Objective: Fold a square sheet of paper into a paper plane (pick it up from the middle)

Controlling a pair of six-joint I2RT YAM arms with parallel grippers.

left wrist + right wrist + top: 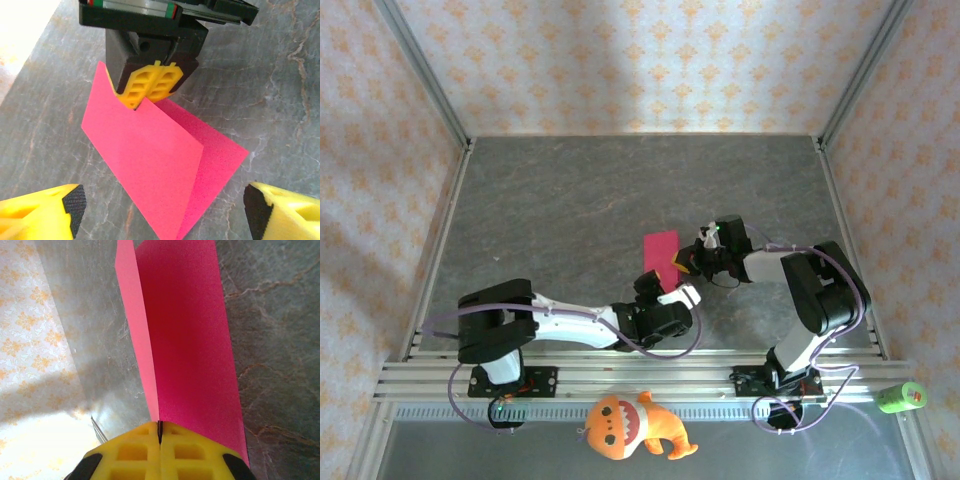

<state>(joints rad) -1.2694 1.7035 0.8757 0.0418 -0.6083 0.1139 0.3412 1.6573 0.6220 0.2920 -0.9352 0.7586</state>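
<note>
The square sheet of paper (661,250) lies on the grey table (550,200) well beyond the orange plush toy (630,425), a little to the toy's right. It is bent along one straight crease. One half rests flat on the table and the other half stands up from it at a tilt, so the sheet forms an open V, not a closed rectangle.

The right gripper (160,432), on the far side of the toy and to its right, has its yellow fingers (150,85) pressed together on the top edge of the raised half. The left gripper (165,207) sits between the toy and the sheet with its jaws spread wide on either side of the paper, touching nothing.

By my reading, the task is early. The first centre fold is begun but not yet pressed flat. Flattening that crease, folding the nose corners in and turning down the wings all appear to remain, and no pointed dart exists yet.
</note>
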